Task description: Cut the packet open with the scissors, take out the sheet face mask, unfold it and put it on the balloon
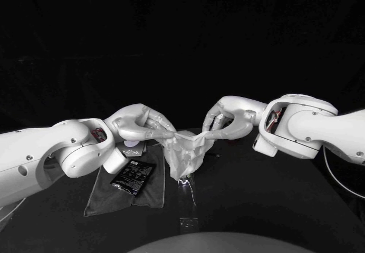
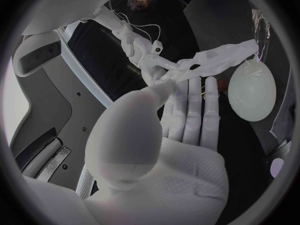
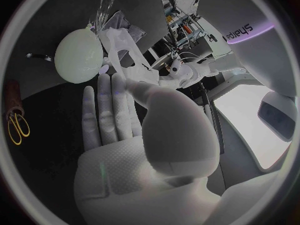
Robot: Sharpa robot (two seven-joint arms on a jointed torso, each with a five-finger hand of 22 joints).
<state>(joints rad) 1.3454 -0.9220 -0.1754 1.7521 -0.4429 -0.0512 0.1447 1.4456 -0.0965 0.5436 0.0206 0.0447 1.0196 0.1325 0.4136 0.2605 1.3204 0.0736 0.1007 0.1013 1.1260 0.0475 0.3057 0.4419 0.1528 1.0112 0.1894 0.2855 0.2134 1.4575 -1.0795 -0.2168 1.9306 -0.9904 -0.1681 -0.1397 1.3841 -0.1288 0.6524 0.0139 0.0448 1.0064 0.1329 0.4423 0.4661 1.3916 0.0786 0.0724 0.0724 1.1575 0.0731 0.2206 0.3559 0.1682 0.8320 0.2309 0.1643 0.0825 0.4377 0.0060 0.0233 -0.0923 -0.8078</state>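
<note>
The pale sheet mask (image 1: 186, 152) hangs partly unfolded in the air between my two hands. My left hand (image 1: 141, 126) pinches its upper left corner and my right hand (image 1: 227, 120) pinches its upper right corner. In the left wrist view the mask (image 2: 219, 55) stretches from my left hand (image 2: 187, 115) to the right hand (image 2: 147, 55), with the pale balloon (image 2: 252, 90) beyond it. The right wrist view has my right hand (image 3: 112, 110), the mask (image 3: 119, 45) and the balloon (image 3: 78, 55) behind it. The black packet (image 1: 133, 176) lies on the table.
A grey cloth (image 1: 114, 197) lies under the packet, left of centre. A clear glinting object (image 1: 186, 219) lies on the table below the mask. Yellow-handled scissors (image 3: 17, 127) rest off to the side of the balloon.
</note>
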